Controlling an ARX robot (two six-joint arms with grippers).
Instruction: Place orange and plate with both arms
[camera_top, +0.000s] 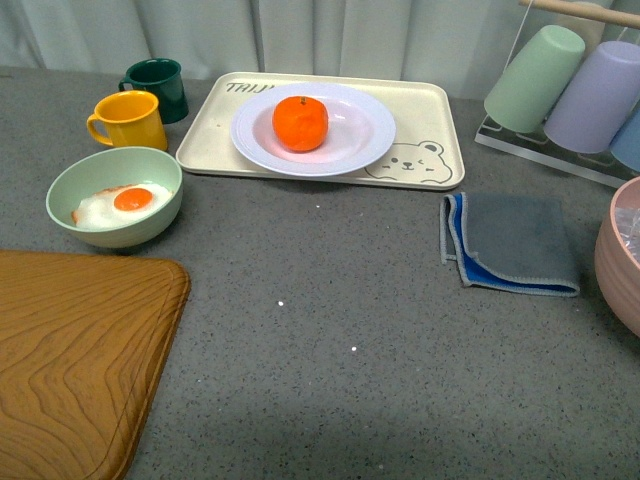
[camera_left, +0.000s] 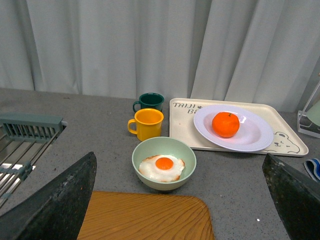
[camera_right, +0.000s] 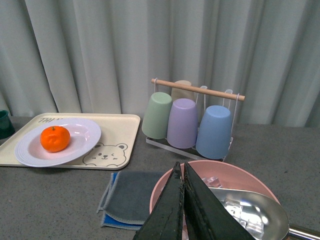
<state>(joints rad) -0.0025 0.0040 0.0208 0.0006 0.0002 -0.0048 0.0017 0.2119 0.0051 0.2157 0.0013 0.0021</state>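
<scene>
The orange (camera_top: 300, 123) rests in the white plate (camera_top: 366, 142), which sits on a cream bear tray (camera_top: 430, 165) at the back of the table. Both also show in the left wrist view, orange (camera_left: 225, 124) on plate (camera_left: 255, 136), and in the right wrist view, orange (camera_right: 55, 138) on plate (camera_right: 82, 138). Neither gripper appears in the front view. My left gripper (camera_left: 182, 200) is open and empty, its dark fingers (camera_left: 60, 200) wide apart above a wooden board, far from the plate. My right gripper (camera_right: 182, 172) is shut with nothing in it, over a pink bowl.
A pale green bowl with a fried egg (camera_top: 115, 197), a yellow mug (camera_top: 130, 120) and a dark green mug (camera_top: 160, 85) stand at the left. A wooden board (camera_top: 70, 360) fills the front left. A grey-blue cloth (camera_top: 515, 243), cup rack (camera_top: 570, 90) and pink bowl (camera_top: 620, 255) are at the right.
</scene>
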